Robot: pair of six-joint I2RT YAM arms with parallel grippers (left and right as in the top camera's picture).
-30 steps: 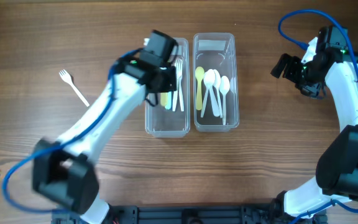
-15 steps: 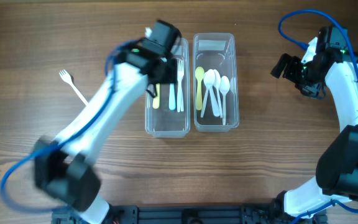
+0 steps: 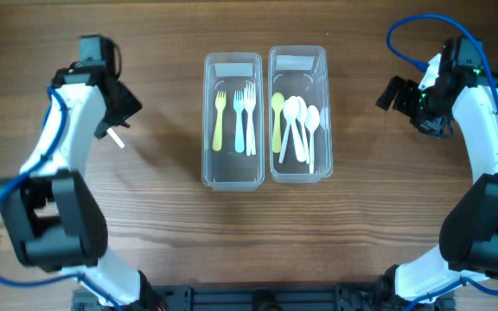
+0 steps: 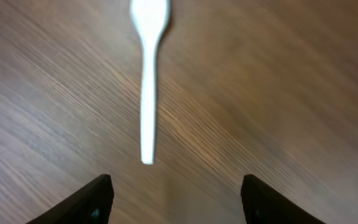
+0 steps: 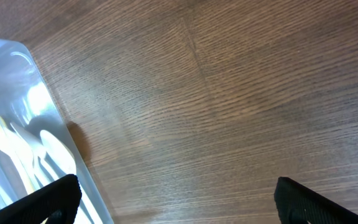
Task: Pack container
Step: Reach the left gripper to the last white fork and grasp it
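Observation:
Two clear containers stand side by side at mid-table. The left container holds a yellow fork, a light blue fork and a white fork. The right container holds a yellow spoon and several white spoons. A loose white fork lies on the wood at the left; overhead only its handle end shows. My left gripper hovers open over that fork, empty. My right gripper is open and empty, to the right of the containers.
The wooden table runs bare round the containers. Blue cables loop by the right arm at the far right and by the left arm's base at the lower left.
My left gripper has opened, left the yellow fork in the left container, and swung left across the table to the loose white fork. The right arm has not moved.

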